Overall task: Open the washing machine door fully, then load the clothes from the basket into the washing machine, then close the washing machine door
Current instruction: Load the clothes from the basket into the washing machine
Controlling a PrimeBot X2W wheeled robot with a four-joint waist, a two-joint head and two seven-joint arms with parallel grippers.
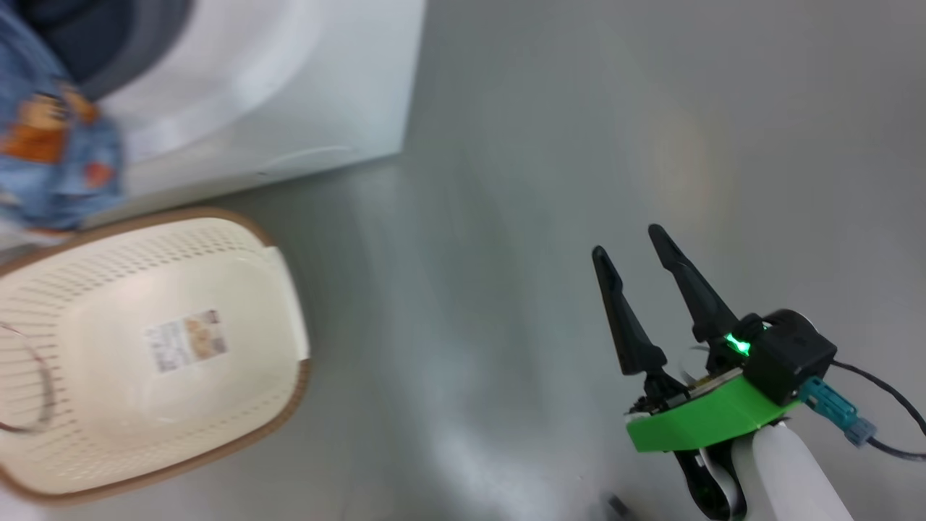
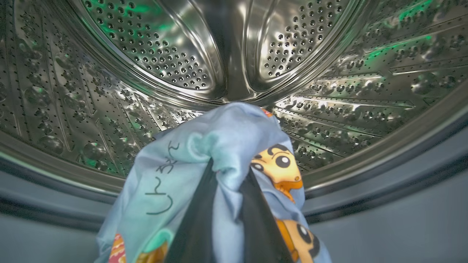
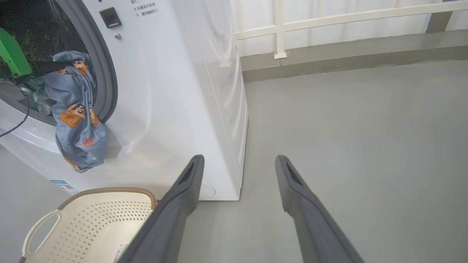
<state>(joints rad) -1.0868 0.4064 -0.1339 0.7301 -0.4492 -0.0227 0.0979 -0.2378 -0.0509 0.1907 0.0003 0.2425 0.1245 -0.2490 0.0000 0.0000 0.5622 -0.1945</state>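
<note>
The drum [image 2: 164, 65] is shiny perforated steel, the clothes [image 2: 219, 135] soft printed cloth, the basket [image 1: 242, 289] matt cream plastic, the washing machine [image 3: 164, 91] glossy white, the floor [image 3: 347, 128] smooth grey.

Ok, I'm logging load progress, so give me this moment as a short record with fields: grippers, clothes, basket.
left gripper: shut on the clothes, at the drum mouth
clothes: one blue printed bundle, hanging over the gasket down the washing machine front
basket: on the floor, no clothes in the part shown
right gripper: open, empty, above the floor
</note>
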